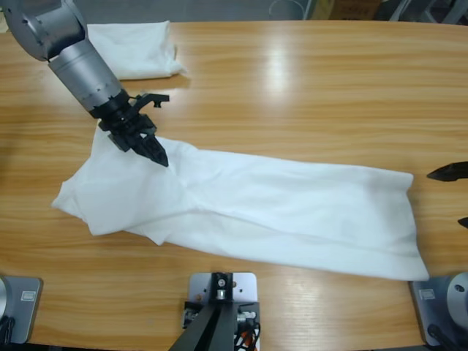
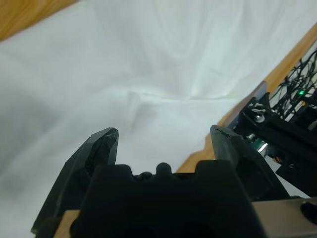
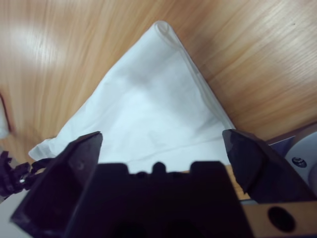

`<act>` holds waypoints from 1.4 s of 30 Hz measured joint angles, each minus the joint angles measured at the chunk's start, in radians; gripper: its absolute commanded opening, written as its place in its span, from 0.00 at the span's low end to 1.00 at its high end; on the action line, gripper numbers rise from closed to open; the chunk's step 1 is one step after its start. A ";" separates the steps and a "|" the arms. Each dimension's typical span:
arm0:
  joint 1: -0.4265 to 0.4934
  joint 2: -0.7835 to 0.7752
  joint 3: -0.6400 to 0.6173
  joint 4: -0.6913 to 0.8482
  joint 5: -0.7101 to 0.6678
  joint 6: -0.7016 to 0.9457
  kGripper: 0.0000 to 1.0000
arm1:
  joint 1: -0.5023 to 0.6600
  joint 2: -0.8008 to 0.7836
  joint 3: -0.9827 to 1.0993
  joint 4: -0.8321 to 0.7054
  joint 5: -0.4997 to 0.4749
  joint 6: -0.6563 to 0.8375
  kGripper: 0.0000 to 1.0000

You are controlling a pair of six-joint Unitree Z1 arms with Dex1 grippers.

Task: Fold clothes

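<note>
A long white cotton T-shirt (image 1: 256, 208) lies stretched across the middle of the long wooden table (image 1: 307, 80), folded lengthwise into a broad strip that runs from a rumpled, layered end at the left to a squared-off end near the right edge. Over at the top left corner sits a second white garment, a folded rectangular bundle (image 1: 139, 47), well apart from the strip. Down onto the rumpled end comes the silver-grey left arm from the upper left, and the left gripper (image 1: 150, 146) has its black tips a little above the cloth; the left wrist view fills with white fabric (image 2: 148, 74), and there the left gripper (image 2: 163, 139) shows both jaws spread wide with nothing pinched between them. At the far right edge, only two black tips of the right gripper (image 1: 455, 191) poke into the high view, just beside the strip's end. The right wrist view looks down on a pointed corner of the shirt (image 3: 148, 109), right gripper (image 3: 161, 144) jaws spread apart, empty.
</note>
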 measured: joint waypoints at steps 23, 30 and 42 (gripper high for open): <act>-0.033 0.043 0.016 -0.045 0.014 0.011 0.51 | 0.000 -0.017 0.011 -0.019 0.000 0.000 0.99; -0.033 0.043 0.048 -0.060 0.016 0.019 0.25 | 0.000 -0.020 0.017 -0.021 0.000 -0.001 0.99; -0.033 0.043 0.060 -0.070 0.038 0.025 0.00 | 0.000 -0.031 0.022 -0.031 0.000 -0.001 0.99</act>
